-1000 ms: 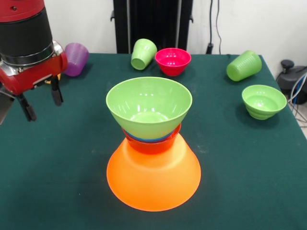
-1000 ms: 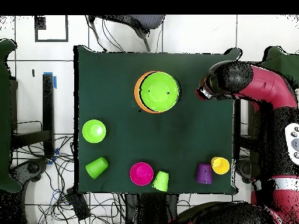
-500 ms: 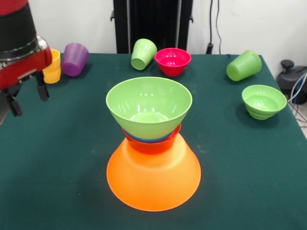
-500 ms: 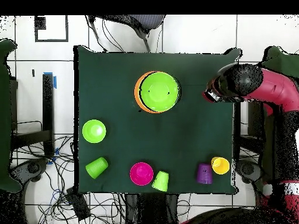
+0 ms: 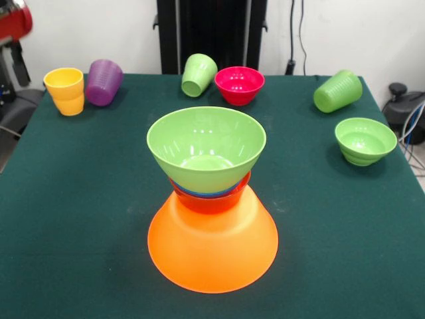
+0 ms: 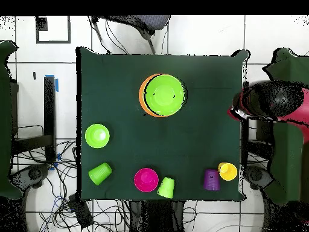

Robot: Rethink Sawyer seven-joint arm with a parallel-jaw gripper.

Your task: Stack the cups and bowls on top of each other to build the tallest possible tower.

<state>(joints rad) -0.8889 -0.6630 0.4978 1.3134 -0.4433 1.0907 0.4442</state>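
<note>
The tower stands mid-table: the huge orange bowl upside down as base, a red-orange bowl on it, a blue bowl's rim inside that, and the large light green bowl upright on top. It also shows in the overhead view. Along the far edge are the yellow cup upright, the purple cup on its side, a light green cup, the pink bowl and a second light green cup on its side. A small green bowl sits at right. My gripper is at the top left corner, off the table's edge, far from everything.
The table has a dark green cloth. A black stand rises behind its far edge. Cables and a black object lie beyond the right edge.
The arm has drawn back past the table's edge, up and left in the front view, and uncovered the yellow cup. The tower and loose pieces have not moved.
</note>
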